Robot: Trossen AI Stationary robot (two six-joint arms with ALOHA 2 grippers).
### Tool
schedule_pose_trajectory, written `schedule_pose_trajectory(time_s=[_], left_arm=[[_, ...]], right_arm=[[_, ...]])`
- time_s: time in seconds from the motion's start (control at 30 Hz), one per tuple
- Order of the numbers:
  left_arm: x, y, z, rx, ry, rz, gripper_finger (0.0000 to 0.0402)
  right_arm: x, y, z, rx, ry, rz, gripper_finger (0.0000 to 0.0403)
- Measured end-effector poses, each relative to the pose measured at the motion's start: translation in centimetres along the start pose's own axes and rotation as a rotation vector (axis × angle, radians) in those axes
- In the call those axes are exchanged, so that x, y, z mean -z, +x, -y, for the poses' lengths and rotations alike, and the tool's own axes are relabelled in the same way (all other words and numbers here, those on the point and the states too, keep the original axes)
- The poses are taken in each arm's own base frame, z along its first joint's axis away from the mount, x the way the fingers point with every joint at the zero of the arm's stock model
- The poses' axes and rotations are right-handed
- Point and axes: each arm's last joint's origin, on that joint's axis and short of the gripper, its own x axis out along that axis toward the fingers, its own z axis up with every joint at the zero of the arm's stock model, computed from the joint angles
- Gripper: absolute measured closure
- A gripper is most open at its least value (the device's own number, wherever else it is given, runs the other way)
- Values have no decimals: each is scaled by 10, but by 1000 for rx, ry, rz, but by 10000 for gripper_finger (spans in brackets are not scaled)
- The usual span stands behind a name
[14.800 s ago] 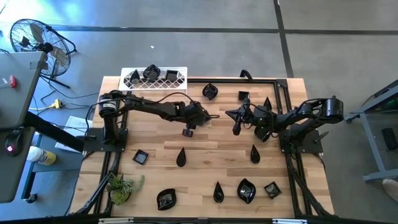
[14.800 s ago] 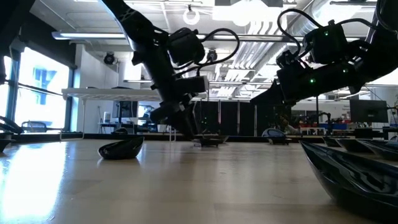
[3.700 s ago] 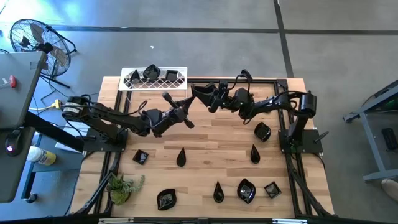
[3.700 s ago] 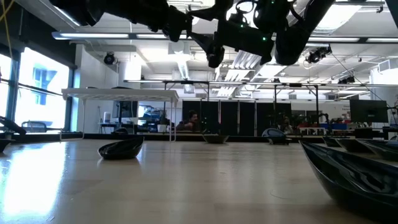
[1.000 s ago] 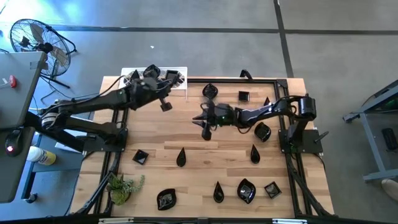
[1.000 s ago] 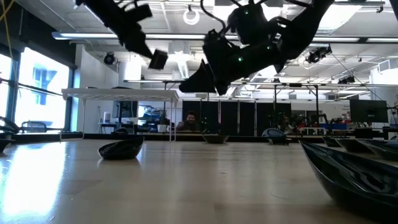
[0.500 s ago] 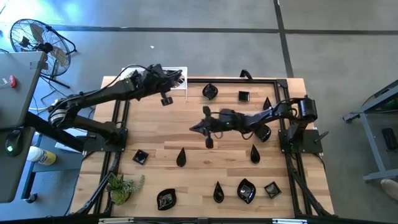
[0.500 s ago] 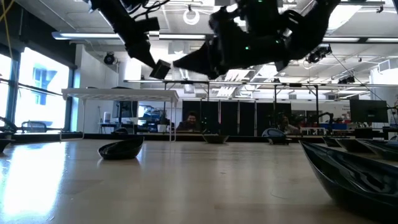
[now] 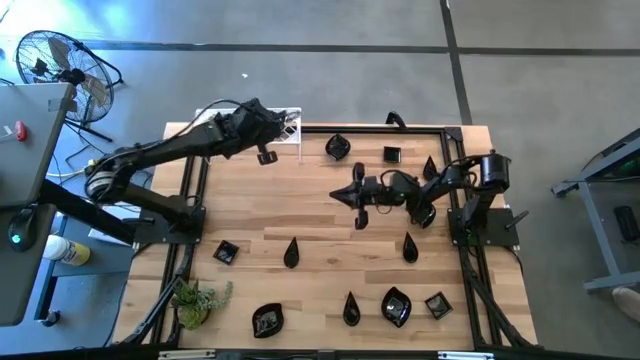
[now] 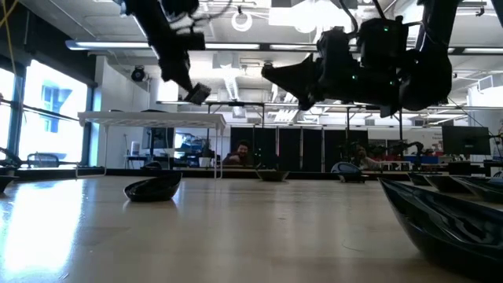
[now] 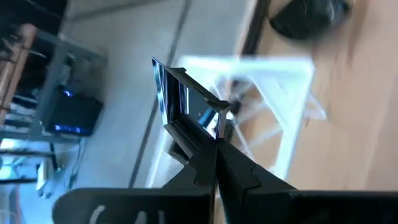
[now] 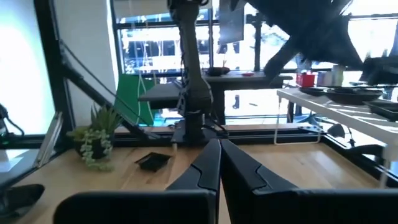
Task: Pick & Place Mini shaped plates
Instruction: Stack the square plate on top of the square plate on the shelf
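Between the left arm's fingers [image 11: 214, 146], a small square black plate [image 11: 186, 102] is clamped by its edge, standing tilted above the white wire rack [image 11: 273, 112], at the counter's [image 9: 320, 245] far left corner. Just beyond those fingers one plate already lies in the rack [image 9: 283, 124]. The right arm's fingers [image 12: 217, 155] are together and empty, raised over mid-counter, well apart from the left ones. Other plates lie below and around them: a leaf plate [image 9: 339, 148], a square plate [image 9: 391, 154], a teardrop plate [image 9: 291, 252].

Risk, by judgement: the grip is thin, on a glossy rim. A release while the plate is tilted could let it catch the lattice wires, bounce off the rack, or strike the seated plate.
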Motion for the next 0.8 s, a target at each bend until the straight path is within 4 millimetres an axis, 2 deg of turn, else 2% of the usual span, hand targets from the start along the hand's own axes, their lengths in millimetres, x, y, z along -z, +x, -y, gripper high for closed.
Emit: schedule_pose_trajectory(time_s=[0.13,0.3,0.5,0.8], left_arm=[[0,19,9,-5,53,-87,401],[3,32,16,-46,103,-176,401],[1,29,13,-49,105,-176,401],[-26,7,-17,-108,87,-90,401]], right_arm=[[0,0,0,0,1,0,401],[0,0,0,-1,-1,2,399],[0,0,0,0,-5,2,400],[0,0,0,0,-6,2,400]])
